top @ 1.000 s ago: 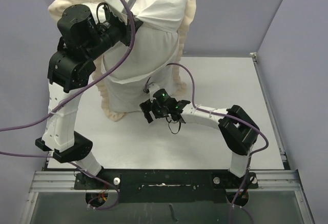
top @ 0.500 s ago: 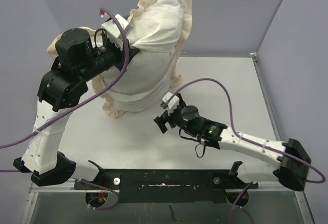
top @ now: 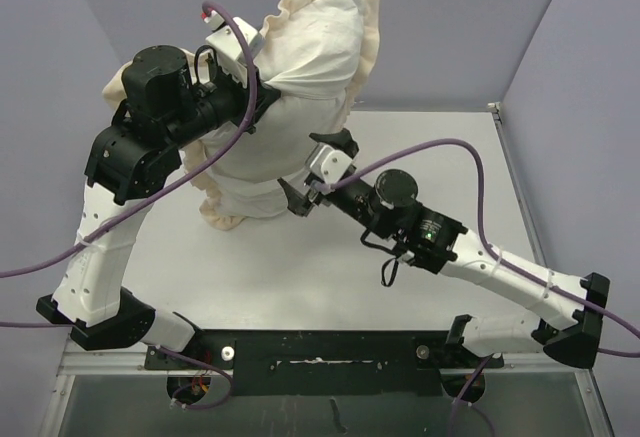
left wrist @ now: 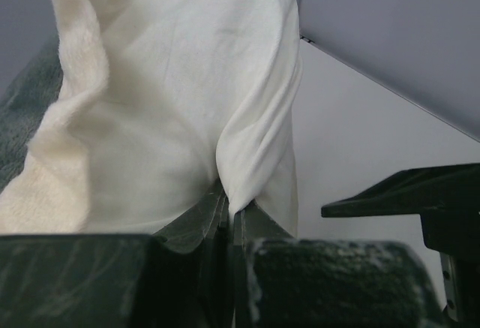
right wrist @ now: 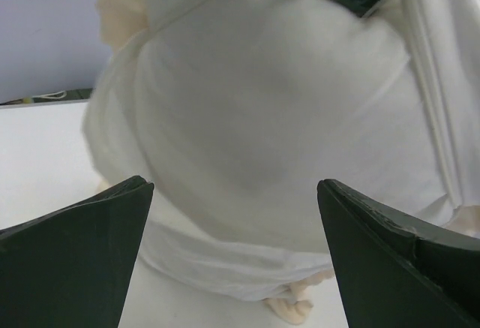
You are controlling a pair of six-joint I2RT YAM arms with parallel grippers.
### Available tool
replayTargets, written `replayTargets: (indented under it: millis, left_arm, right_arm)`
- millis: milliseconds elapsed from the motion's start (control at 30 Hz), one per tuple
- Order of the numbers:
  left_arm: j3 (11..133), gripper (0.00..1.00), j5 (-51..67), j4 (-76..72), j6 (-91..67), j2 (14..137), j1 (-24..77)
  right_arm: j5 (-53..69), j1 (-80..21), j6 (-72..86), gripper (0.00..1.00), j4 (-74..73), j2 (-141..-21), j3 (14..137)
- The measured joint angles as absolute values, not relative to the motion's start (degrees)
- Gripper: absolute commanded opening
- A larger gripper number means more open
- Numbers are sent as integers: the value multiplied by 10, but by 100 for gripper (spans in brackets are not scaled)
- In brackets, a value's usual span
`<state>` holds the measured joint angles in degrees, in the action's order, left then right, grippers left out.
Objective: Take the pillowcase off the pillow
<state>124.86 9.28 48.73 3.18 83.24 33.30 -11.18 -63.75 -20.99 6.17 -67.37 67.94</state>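
The pillowcase [top: 320, 47] hangs as a tall bundle, white face out, with a peach-beige frill [top: 368, 17]. Its lower end rests on the table. My left gripper [top: 262, 97] is shut on a pinch of its white fabric [left wrist: 247, 148], high up. The left wrist view also shows the frill [left wrist: 52, 140] and a strip of grey plush [left wrist: 22, 110]. The pillow swells the lower part as a plump white bulge [right wrist: 270, 118]. I cannot tell whether bare pillow shows there. My right gripper [top: 305, 192] is open and empty, its jaws wide apart just before the bulge [right wrist: 232, 185].
The white table [top: 420, 157] lies inside grey walls, with a raised rim at the right [top: 520, 187]. Purple cables [top: 440, 147] loop over both arms. A bit of frill [right wrist: 292, 309] lies on the table under the bulge.
My right arm swung out, then reached back up to the bundle's lower bulge with jaws open. My left gripper kept its hold and shifted the bundle a little.
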Motion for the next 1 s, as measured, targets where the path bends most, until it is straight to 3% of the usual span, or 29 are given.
replayTargets:
  millis: [200,1000]
  left_arm:
    - [1249,0,93,488,31,832,333]
    - [1247,0,87,494,23,832,333]
  right_arm:
    - [-50,-570,-237,99,59,-746,748]
    - [-50,-611,-442,98,130,-827,799]
